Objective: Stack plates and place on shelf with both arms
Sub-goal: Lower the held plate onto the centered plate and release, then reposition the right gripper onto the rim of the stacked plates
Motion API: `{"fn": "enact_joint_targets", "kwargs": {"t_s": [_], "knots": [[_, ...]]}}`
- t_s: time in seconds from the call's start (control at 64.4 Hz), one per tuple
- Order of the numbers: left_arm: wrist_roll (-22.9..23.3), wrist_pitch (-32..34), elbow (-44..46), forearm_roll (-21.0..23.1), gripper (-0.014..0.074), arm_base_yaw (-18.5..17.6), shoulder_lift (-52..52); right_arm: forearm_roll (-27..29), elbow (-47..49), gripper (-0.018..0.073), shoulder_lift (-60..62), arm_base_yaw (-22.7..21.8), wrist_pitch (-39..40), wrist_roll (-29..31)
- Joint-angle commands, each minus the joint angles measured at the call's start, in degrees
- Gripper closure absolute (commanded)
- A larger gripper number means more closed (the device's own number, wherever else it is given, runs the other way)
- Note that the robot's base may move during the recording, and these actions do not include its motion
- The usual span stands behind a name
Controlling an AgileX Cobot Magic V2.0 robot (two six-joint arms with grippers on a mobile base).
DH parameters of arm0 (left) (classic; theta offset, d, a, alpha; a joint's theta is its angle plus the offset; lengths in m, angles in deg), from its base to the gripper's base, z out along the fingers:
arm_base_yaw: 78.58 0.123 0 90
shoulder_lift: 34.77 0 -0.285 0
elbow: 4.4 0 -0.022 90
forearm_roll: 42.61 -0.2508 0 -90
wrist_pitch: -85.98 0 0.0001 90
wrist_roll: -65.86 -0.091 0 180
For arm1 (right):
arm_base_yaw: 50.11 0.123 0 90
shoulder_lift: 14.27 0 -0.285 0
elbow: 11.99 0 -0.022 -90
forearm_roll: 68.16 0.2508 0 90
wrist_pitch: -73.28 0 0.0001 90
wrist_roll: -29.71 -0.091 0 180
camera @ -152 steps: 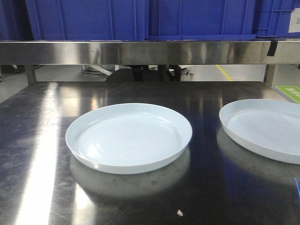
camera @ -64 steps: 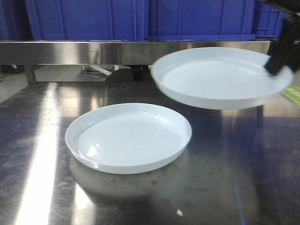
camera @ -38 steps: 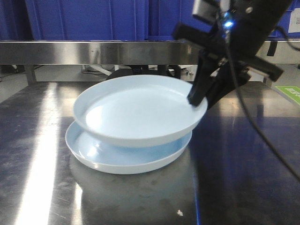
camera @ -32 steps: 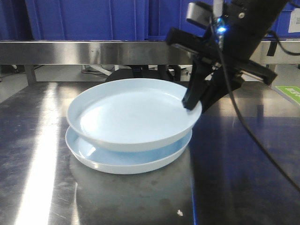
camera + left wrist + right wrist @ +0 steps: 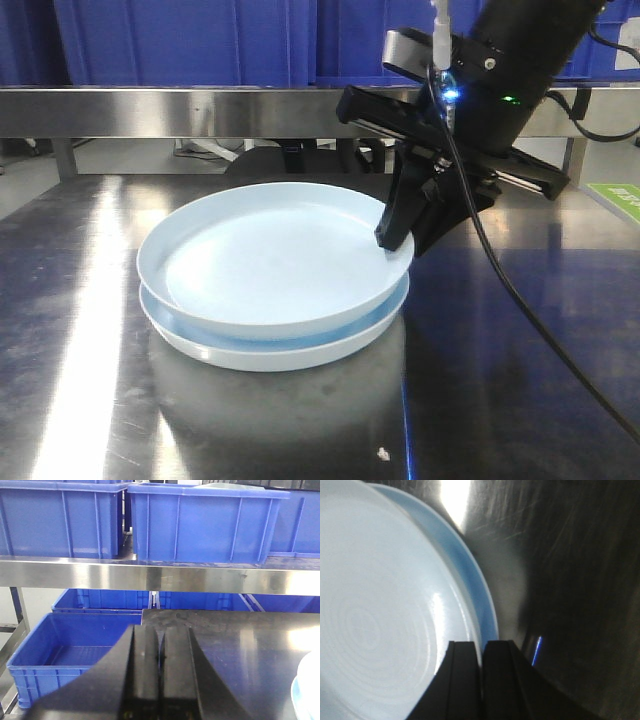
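On the dark steel table (image 5: 520, 400), the top plate (image 5: 275, 255) sits almost nested in the bottom plate (image 5: 300, 352). Half a second ago it hung higher and tilted; now it is nearly level, with only a thin blue gap showing along the front and right. A couple of seconds back the two lay well apart, one off to the right. The right gripper (image 5: 395, 240) is clamped on the top plate's right rim, its black arm (image 5: 500, 90) leaning in from the upper right.

The right wrist view shows that grip up close: the right gripper (image 5: 481, 647) has the rim pinched in the narrow slit between its two fingers, and the bottom plate (image 5: 482, 600) peeks out as a blue crescent just beyond the top plate (image 5: 380, 620). The left wrist view shows what the front one does not. The left gripper (image 5: 161, 630) has its fingers pressed together with nothing between them, well away from the plates, which appear only as a pale sliver at that picture's right edge.

Behind the table runs the shelf (image 5: 200, 110) with its brushed metal rail, and blue crates (image 5: 180, 40) stand on it. From the left wrist, more crates (image 5: 75, 660) show below the rail. The arm hides part of the rail, and a black cable (image 5: 500, 290) trails across the table. A white crumb (image 5: 382, 455) lies near the front edge.
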Motion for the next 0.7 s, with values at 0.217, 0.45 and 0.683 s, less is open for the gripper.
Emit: {"fn": "enact_joint_targets", "kwargs": {"t_s": [0.217, 0.45, 0.683], "knots": [[0.2, 4.4, 2.2, 0.1, 0.0516, 0.0, -0.4, 0.8, 1.4, 0.0306, 2.8, 0.0, 0.8, 0.1], [0.2, 4.4, 2.2, 0.1, 0.0516, 0.0, -0.4, -0.7, 1.4, 0.0203, 2.8, 0.1, 0.8, 0.1], [0.2, 4.4, 2.2, 0.1, 0.0516, 0.0, -0.4, -0.8, 1.4, 0.0203, 1.6, 0.9, 1.0, 0.1]]}}
